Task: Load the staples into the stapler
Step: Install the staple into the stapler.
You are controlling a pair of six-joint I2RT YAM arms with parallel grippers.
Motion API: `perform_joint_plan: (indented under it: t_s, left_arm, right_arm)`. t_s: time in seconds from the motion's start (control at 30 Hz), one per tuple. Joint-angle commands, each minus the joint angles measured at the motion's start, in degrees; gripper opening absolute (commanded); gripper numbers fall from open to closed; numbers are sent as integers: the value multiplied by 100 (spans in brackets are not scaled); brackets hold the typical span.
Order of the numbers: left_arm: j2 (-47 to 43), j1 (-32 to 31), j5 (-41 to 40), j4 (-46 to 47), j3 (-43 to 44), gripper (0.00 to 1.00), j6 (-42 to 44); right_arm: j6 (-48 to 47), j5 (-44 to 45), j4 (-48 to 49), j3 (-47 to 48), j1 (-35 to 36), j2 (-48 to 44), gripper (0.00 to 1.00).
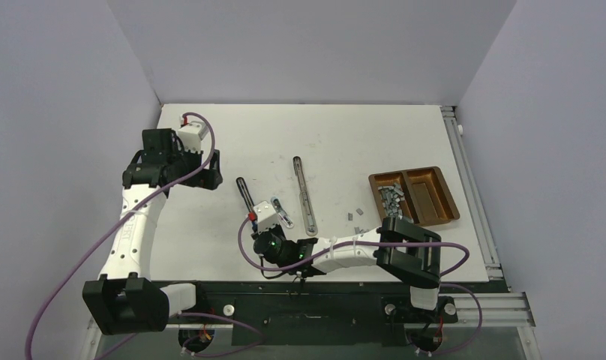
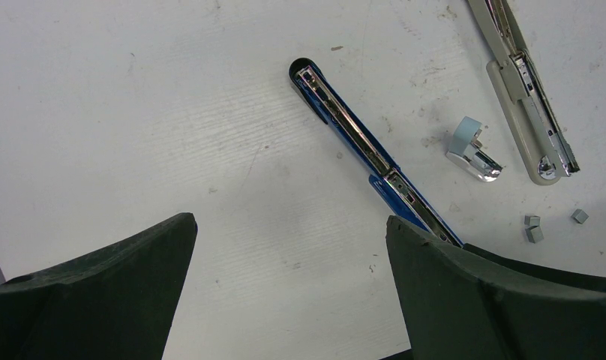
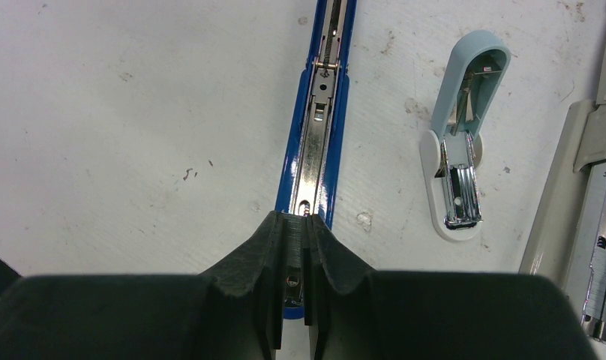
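closest to the lens, the right gripper (image 3: 292, 232) has its dark fingers (image 3: 274, 262) nearly closed with a small gap between them, tips down at the near end of the blue stapler (image 3: 315, 142). something small and metallic glints low between the pads, and that is a strip in the stapler underneath. the blue stapler lies folded out flat on the table (image 1: 345, 142), its shiny channel facing up, and as far as i can see a grey strip of staples sits in that channel besides its own spring and pusher

the left gripper (image 2: 289, 225) hangs off to the side above the table with its jaws spread wide and nothing between them, well apart from everything

the staples (image 1: 390, 196) are mostly heaped in the left compartment of the brown tray (image 1: 431, 196) on the far right, with a few scattered on the table just left of it, and a few grey blocks of them also show in the left wrist view. two other staplers lie opened too: a small pale blue stapler (image 3: 461, 150) just beside the blue one, and a long grey stapler (image 1: 305, 195) beyond that

to my eye the opening-up is done and the loading itself is not: a strip shows in the blue stapler's channel, but seating it fully and closing look left to do
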Motion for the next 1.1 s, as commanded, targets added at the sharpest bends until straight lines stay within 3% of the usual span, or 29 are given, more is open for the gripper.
perform_joint_plan:
  t_s: [0.0,1.07]
  left_arm:
    - [-164,-28,-3,19,239,96,8]
    - [-142,-55,10,-16,320,96,0]
  right_arm:
    - [131,-17,167,-53,-55,58,9]
    - [244,113,134,-180,-139,40,9]
